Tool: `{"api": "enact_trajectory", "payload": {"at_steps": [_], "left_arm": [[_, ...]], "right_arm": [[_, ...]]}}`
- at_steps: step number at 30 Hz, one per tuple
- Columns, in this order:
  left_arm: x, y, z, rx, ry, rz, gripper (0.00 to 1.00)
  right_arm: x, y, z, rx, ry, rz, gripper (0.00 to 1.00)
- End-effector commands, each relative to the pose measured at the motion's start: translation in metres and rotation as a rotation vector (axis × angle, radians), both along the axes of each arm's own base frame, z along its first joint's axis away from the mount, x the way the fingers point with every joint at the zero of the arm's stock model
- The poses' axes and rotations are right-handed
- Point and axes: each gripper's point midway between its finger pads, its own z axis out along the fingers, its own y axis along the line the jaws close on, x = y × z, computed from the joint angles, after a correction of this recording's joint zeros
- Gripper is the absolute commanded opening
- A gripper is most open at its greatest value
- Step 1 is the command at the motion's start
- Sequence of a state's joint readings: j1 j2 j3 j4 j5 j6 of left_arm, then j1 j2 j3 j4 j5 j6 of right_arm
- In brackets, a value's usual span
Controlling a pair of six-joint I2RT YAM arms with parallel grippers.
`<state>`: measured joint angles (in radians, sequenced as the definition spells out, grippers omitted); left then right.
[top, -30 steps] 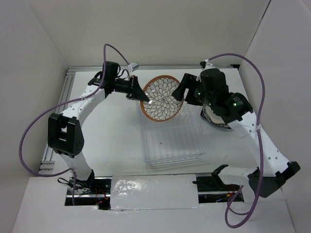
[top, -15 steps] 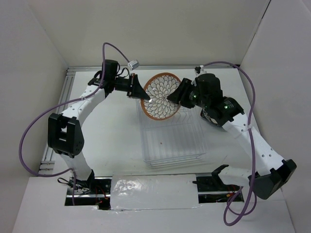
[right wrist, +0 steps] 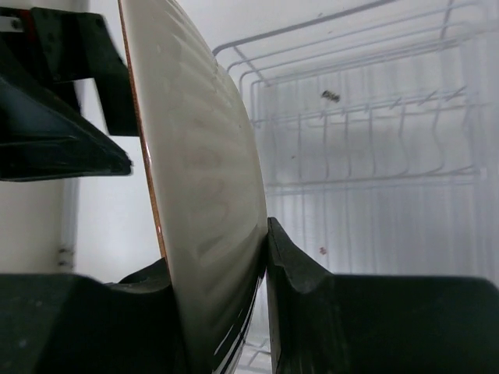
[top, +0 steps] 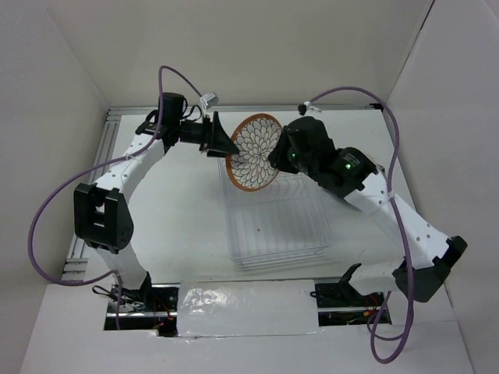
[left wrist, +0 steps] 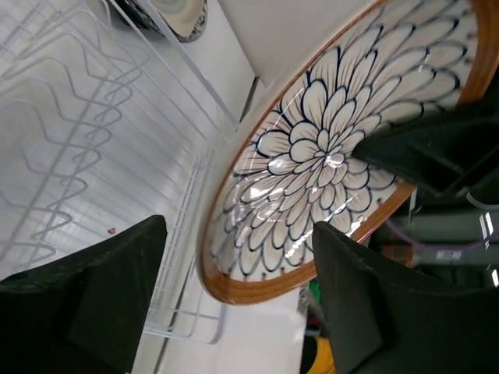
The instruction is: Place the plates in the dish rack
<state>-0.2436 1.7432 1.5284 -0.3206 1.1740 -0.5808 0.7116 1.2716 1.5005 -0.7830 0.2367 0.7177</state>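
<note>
Black right pincer (right wrist: 220,259) clamps the plate (top: 253,153) by its rim, tilted on edge. Left pincer (left wrist: 238,234) spreads apart beside the opposite rim. Below: wire dish rack (top: 277,227), near the middle of the white worktop (top: 181,212).

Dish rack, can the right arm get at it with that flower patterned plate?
Probably yes. The right claw pinches the plate over the far end of the dish rack, the left claw stands open, and no dish shows in the slots below.
</note>
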Motion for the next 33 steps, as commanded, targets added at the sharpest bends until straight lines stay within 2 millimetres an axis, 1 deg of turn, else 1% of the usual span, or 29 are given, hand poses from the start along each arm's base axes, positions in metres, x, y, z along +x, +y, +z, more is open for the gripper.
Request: {"api": "enact_trajectory", "payload": {"at_steps": [1, 2, 3, 4, 5, 6, 7, 8, 9, 11, 12, 14, 15, 18, 19, 21, 27, 30, 33], "left_arm": [[0.005, 0.028, 0.039, 0.006, -0.052, 0.085, 0.89], [0.007, 0.036, 0.040, 0.023, -0.039, 0.122, 0.90], [0.012, 0.045, 0.044, 0.040, -0.043, 0.163, 0.91], [0.021, 0.064, 0.046, 0.076, -0.059, 0.253, 0.90], [0.022, 0.074, 0.045, 0.107, -0.040, 0.305, 0.90], [0.024, 0.084, 0.046, 0.126, -0.035, 0.353, 0.90], [0.031, 0.105, 0.049, 0.166, -0.035, 0.462, 0.90], [0.029, 0.111, 0.048, 0.183, -0.012, 0.493, 0.89], [0.035, 0.134, 0.050, 0.188, -0.003, 0.563, 0.88], [0.032, 0.147, 0.055, 0.204, 0.001, 0.619, 0.88], [0.032, 0.156, 0.056, 0.205, 0.003, 0.646, 0.88], [0.029, 0.163, 0.058, 0.208, -0.006, 0.672, 0.88], [0.028, 0.168, 0.060, 0.206, -0.011, 0.686, 0.88], [0.026, 0.173, 0.058, 0.202, 0.002, 0.700, 0.88], [0.026, 0.173, 0.056, 0.201, 0.006, 0.699, 0.88], [0.025, 0.175, 0.054, 0.201, 0.015, 0.707, 0.88], [0.026, 0.179, 0.044, 0.213, 0.058, 0.738, 0.90], [0.027, 0.179, 0.042, 0.210, 0.066, 0.738, 0.90], [0.028, 0.180, 0.041, 0.210, 0.068, 0.740, 0.89]], "right_arm": [[0.019, -0.023, 0.046, -0.106, -0.155, -0.220, 0.00], [0.019, -0.024, 0.046, -0.139, -0.165, -0.241, 0.00], [0.018, -0.026, 0.058, -0.163, -0.206, -0.280, 0.00], [0.019, -0.025, 0.057, -0.197, -0.215, -0.290, 0.00], [0.016, -0.026, 0.059, -0.250, -0.244, -0.313, 0.00], [0.015, -0.026, 0.068, -0.259, -0.267, -0.326, 0.00], [0.018, -0.021, 0.065, -0.296, -0.274, -0.336, 0.00], [0.015, -0.020, 0.064, -0.351, -0.287, -0.350, 0.00], [0.018, -0.013, 0.063, -0.382, -0.294, -0.357, 0.00], [0.017, -0.010, 0.062, -0.462, -0.307, -0.367, 0.00], [0.017, 0.000, 0.062, -0.493, -0.328, -0.375, 0.00], [0.014, 0.006, 0.063, -0.529, -0.337, -0.368, 0.00], [0.013, 0.014, 0.062, -0.544, -0.344, -0.361, 0.00], [0.012, 0.024, 0.054, -0.568, -0.342, -0.339, 0.00], [0.012, 0.024, 0.052, -0.575, -0.340, -0.340, 0.00], [0.012, 0.029, 0.041, -0.601, -0.326, -0.329, 0.00], [0.013, 0.036, 0.013, -0.618, -0.263, -0.299, 0.00], [0.016, 0.041, -0.005, -0.641, -0.218, -0.292, 0.00], [0.018, 0.045, -0.012, -0.655, -0.205, -0.283, 0.00]]}}
